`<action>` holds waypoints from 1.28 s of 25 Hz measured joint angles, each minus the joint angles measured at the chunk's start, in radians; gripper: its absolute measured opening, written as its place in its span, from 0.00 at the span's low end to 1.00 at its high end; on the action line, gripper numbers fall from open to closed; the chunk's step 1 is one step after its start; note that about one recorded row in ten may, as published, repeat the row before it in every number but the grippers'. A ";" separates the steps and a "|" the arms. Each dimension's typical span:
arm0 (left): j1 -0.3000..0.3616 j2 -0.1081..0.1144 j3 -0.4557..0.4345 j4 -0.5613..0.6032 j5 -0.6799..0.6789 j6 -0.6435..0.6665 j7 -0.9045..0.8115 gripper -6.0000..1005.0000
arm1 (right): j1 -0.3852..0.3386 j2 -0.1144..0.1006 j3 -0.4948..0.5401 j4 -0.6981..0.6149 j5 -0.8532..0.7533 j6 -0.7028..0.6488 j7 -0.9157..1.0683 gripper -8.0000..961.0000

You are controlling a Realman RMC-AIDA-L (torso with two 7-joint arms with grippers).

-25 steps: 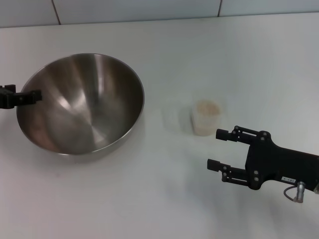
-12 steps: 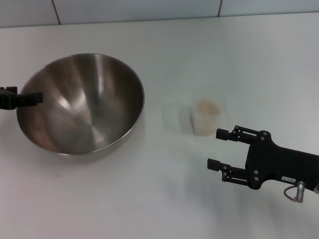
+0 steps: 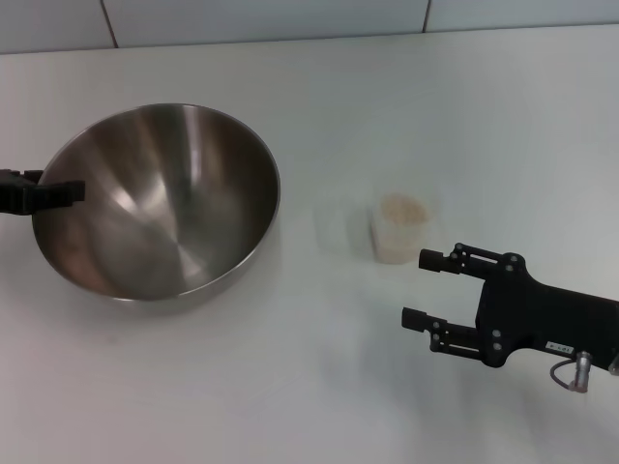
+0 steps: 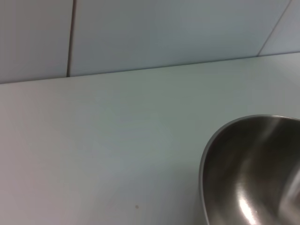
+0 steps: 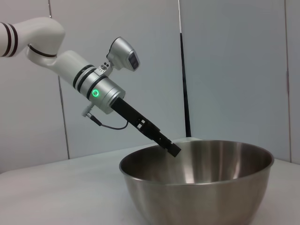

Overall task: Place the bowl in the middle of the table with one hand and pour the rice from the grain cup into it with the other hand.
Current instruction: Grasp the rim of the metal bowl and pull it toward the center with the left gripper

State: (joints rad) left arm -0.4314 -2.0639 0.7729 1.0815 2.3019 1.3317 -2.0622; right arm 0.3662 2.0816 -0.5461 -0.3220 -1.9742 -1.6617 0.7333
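Observation:
The steel bowl point(image 3: 160, 198) stands on the left part of the white table point(image 3: 290, 387), tilted slightly; it also shows in the right wrist view point(image 5: 197, 180) and the left wrist view point(image 4: 253, 173). My left gripper point(image 3: 53, 190) is on the bowl's left rim and is closing but still open; it also shows in the right wrist view point(image 5: 171, 148). The grain cup point(image 3: 399, 227) with rice point(image 3: 401, 207) stands upright right of centre. My right gripper point(image 3: 418, 288) is open and empty, just in front of the cup and not touching it.
A faint shadow lies just left of the grain cup, between it and the bowl. A tiled wall point(image 3: 290, 17) runs along the table's far edge. Bare tabletop lies in front of the bowl and cup.
My left gripper's fingertip has shifted very slightly at the bowl's rim. The bowl, the cup and the right arm have not moved.

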 joint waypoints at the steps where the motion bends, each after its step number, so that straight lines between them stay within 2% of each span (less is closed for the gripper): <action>1: 0.000 0.000 0.000 0.000 0.000 0.000 0.000 0.78 | 0.000 0.000 0.000 0.000 0.000 0.000 0.000 0.74; 3: -0.002 0.000 0.016 0.000 0.002 -0.001 -0.002 0.76 | -0.002 0.000 0.000 0.000 0.000 -0.003 0.000 0.74; 7: -0.013 -0.002 0.031 0.000 0.025 -0.004 -0.010 0.56 | -0.003 0.000 0.000 0.000 0.000 -0.005 0.000 0.74; 10: -0.023 -0.003 0.034 0.000 0.042 -0.006 -0.018 0.33 | -0.005 0.000 0.000 0.000 0.000 -0.006 0.000 0.74; 17: -0.033 -0.002 0.034 0.008 0.042 -0.007 -0.042 0.12 | -0.007 0.000 0.000 0.000 0.000 -0.009 0.000 0.74; 26: -0.054 0.001 0.029 0.019 0.036 0.016 -0.070 0.06 | -0.009 0.000 0.000 0.000 0.000 -0.009 0.000 0.74; 32: -0.116 -0.002 0.033 0.040 0.032 0.061 -0.110 0.05 | -0.009 0.000 0.000 0.000 0.000 -0.012 0.000 0.74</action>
State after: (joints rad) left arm -0.5472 -2.0658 0.8062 1.1216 2.3343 1.3927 -2.1719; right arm 0.3574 2.0815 -0.5461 -0.3220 -1.9742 -1.6735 0.7332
